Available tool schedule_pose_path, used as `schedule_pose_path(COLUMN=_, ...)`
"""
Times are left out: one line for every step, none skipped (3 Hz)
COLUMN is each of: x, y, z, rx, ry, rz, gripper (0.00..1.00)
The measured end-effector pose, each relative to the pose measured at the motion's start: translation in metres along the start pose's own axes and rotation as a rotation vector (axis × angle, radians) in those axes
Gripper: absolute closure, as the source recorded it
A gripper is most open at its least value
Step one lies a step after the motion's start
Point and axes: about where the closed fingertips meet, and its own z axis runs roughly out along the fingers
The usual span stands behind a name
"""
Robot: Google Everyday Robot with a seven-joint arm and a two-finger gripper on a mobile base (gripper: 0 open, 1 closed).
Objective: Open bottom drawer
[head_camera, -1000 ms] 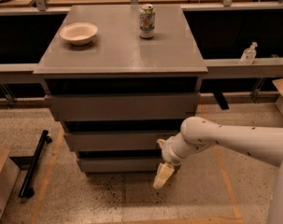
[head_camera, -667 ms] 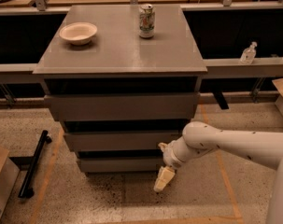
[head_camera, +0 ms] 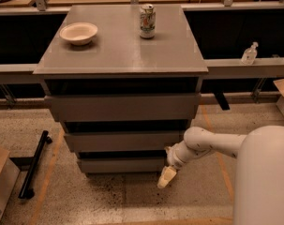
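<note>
The bottom drawer (head_camera: pixel 120 165) is the lowest and narrowest of three plain grey fronts on a grey cabinet, near the floor. It looks pushed in under the middle drawer (head_camera: pixel 123 141). My gripper (head_camera: pixel 167 176) hangs from my white arm at the drawer's right end, its cream fingers (head_camera: pixel 166 177) pointing down toward the floor just in front of the right corner. I cannot tell whether it touches the drawer.
The cabinet top (head_camera: pixel 118 50) carries a white bowl (head_camera: pixel 78 33) and a drink can (head_camera: pixel 147 20). The top drawer (head_camera: pixel 123 108) is widest. A black bar (head_camera: pixel 34 164) lies on the floor at left, beside a cardboard box (head_camera: pixel 1 182). A clear bottle (head_camera: pixel 249 54) stands on the right ledge.
My arm and gripper have shifted slightly right and down beside the bottom drawer's right end. The drawers have not moved.
</note>
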Motion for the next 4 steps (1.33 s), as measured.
schedule_pose_path(x=0.004, y=0.002, z=0.005, rx=-0.009, ry=0.006, rz=0.003, gripper=0.0)
schedule_pose_path(x=0.011, y=-0.004, z=0.021, rx=-0.022, ry=-0.036, rz=0.007, gripper=0.0)
schedule_pose_path(x=0.024, y=-0.017, z=0.046, rx=-0.049, ry=-0.096, rz=0.017, gripper=0.0)
schedule_pose_path(x=0.039, y=-0.031, z=0.069, rx=-0.071, ry=-0.147, rz=0.045, gripper=0.0)
